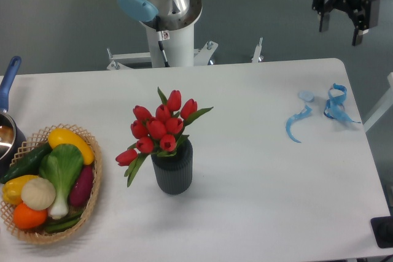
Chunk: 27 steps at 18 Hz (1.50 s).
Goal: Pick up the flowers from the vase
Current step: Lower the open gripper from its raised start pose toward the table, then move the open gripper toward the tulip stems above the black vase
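Front and centre on the table (pixel 258 170), the flowers (pixel 161 132) are seen standing in the vase (pixel 172 172). Way off at the far right corner, the gripper (pixel 344 27) is hung fingers-down, spread open, nothing held.

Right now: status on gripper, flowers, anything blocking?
Gripper open, empty, high beyond the table's far right edge. Flowers in the vase, mid-table, untouched. Nothing in the way; basket far left, blue ribbon far right.
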Motion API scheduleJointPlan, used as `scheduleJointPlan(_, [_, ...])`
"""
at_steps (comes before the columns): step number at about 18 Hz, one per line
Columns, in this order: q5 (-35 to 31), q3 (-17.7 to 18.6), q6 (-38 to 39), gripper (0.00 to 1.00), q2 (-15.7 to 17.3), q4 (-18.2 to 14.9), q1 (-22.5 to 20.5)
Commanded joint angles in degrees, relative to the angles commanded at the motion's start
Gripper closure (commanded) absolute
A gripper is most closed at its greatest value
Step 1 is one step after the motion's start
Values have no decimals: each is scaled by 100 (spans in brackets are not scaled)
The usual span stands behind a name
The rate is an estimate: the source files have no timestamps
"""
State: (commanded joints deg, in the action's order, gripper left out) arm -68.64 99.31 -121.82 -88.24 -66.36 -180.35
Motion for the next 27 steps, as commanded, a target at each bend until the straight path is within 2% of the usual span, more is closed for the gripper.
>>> scheduleJointPlan(2, [-9,62,9,0,61,106,-17])
scheduleJointPlan(10, [96,316,350,0,141,97,-35])
scheduleJointPlan(15, [807,413,2168,0,167,115,201])
scheduleJointPlan(19, [1107,536,3101,0,88,167,623])
scheduleJointPlan(22, [1230,764,3497,0,-52,588,983])
scheduleJointPlan(23, [1222,817,3550,0,-96,868,1063])
scheduleJointPlan(24, [1222,914,3585,0,-210,1332,1168])
scheduleJointPlan(25, [1222,967,3595,0,-298,1589,1308])
scheduleJointPlan(27, [1239,967,3647,0,-439,1776,1651])
